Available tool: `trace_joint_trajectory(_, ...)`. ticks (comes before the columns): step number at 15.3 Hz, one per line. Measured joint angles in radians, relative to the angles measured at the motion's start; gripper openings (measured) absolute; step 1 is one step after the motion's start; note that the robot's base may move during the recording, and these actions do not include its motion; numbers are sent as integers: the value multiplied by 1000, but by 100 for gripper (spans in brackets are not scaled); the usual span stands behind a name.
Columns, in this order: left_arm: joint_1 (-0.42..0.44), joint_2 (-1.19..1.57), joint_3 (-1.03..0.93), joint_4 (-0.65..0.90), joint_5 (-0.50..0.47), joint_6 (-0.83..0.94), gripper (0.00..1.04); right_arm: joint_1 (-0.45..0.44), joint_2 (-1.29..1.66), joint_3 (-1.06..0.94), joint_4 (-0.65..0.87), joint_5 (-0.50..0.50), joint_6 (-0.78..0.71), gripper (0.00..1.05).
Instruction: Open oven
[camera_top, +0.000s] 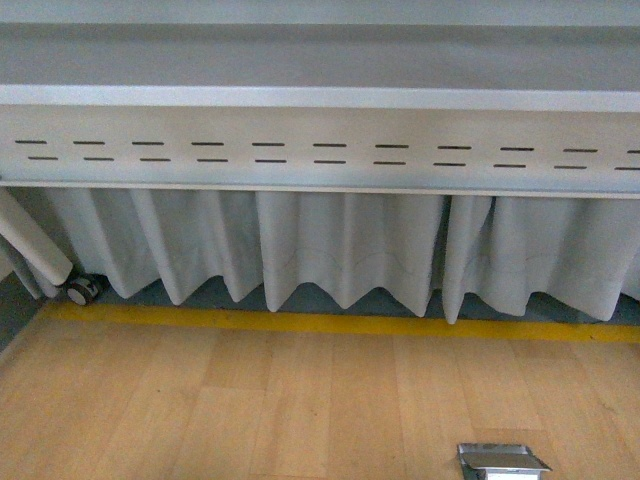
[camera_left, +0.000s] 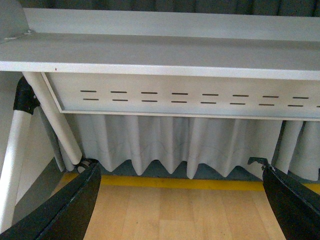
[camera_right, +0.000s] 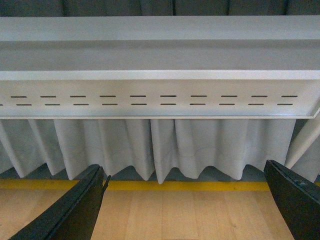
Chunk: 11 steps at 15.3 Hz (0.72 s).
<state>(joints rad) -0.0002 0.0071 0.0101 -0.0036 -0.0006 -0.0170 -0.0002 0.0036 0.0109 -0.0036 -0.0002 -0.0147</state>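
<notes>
Black fingers (camera_left: 75, 205) frame the left wrist view on both sides, and the left gripper (camera_left: 179, 172) is spread wide with nothing between its jaws. Same story on the other arm: the right gripper (camera_right: 184, 169) is wide apart too, its dark fingers (camera_right: 80, 205) at the two lower corners and nothing held. Both look out low over a pale wooden floor (camera_top: 250, 400) with a yellow stripe (camera_top: 330, 322) running across it. Just behind the stripe hangs a pleated white curtain (camera_top: 340, 250), its hem scalloped just above the ground. Over that sits a white slotted panel (camera_top: 320, 150) with two rows of short dashes, fixed under the white table (camera_left: 150, 55). On the robot's left, a slanted white table leg (camera_top: 35, 240) comes down to a small caster wheel (camera_top: 82, 290). At the near right of the front view, a metal floor box (camera_top: 500, 462) stands open. As for the oven, it shows in none of the three views, so I cannot tell where it stands. Neither arm appears in the front view.
</notes>
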Motion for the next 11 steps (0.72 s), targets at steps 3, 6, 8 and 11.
trace_joint_trajectory(3, 0, 0, 0, 0, 0, 0, 98, 0, 0, 0, 0, 0, 0, 98)
trace_joint_trajectory(6, 0, 0, 0, 0, 0, 0, 98, 0, 0, 0, 0, 0, 0, 98)
trace_joint_trajectory(8, 0, 0, 0, 0, 0, 0, 98, 0, 0, 0, 0, 0, 0, 98)
trace_joint_trajectory(11, 0, 0, 0, 0, 0, 0, 98, 0, 0, 0, 0, 0, 0, 98)
